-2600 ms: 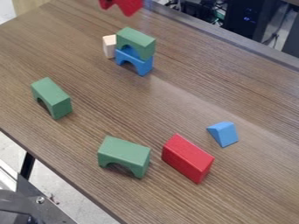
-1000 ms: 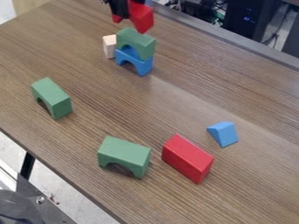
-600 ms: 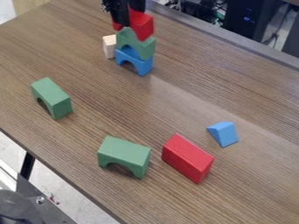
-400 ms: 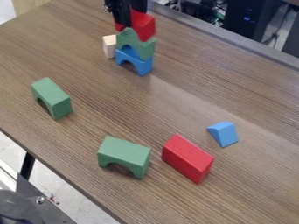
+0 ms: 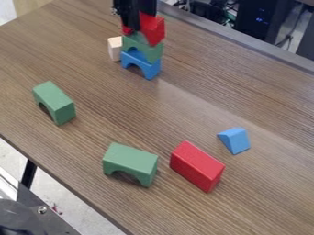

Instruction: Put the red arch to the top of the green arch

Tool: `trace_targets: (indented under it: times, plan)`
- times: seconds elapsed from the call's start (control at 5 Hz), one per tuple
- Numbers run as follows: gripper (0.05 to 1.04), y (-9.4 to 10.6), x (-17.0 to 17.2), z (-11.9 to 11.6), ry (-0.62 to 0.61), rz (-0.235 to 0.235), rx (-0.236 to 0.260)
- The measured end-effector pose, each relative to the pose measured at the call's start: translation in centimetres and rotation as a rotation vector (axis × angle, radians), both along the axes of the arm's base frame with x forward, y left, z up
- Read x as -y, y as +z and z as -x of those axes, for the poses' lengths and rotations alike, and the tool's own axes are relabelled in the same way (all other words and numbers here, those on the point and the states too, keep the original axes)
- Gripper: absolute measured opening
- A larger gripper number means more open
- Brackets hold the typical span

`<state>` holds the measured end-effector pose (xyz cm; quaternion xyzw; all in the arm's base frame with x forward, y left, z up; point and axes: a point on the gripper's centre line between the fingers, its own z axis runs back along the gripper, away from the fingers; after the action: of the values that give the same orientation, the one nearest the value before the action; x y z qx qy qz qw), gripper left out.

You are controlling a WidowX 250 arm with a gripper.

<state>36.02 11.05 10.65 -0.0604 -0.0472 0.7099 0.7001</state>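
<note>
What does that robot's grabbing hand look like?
The gripper is black all over, with two blocky, straight-sided fingers and a small pale, screw-like spot near its upper side. I can't make out any cables or markings on it.

Table [image 5: 257, 101]: wide open lane between stack and red block [image 5: 196, 166], continuing along far edge past blue wedge [image 5: 235, 139]. Obstacle: stack, blue arch [image 5: 151, 69] under green arch [image 5: 151, 51]; beige block [image 5: 114, 48] just beside, blocks low pass on that side. Red arch [image 5: 153, 30] and gripper [image 5: 141, 20] take up room above stack. Loose green arch [image 5: 57, 102] narrows near-edge side. Second loose green arch [image 5: 131, 160] and red block: tight gap between. Wedge-to-red-block gap also narrow.
</note>
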Motion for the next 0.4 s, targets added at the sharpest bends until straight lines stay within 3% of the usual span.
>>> trace_targets:
  times: [0.4]
  plan:
    - [0.552, 0.06, 0.15, -0.14, -0.003, -0.011, 0.004]
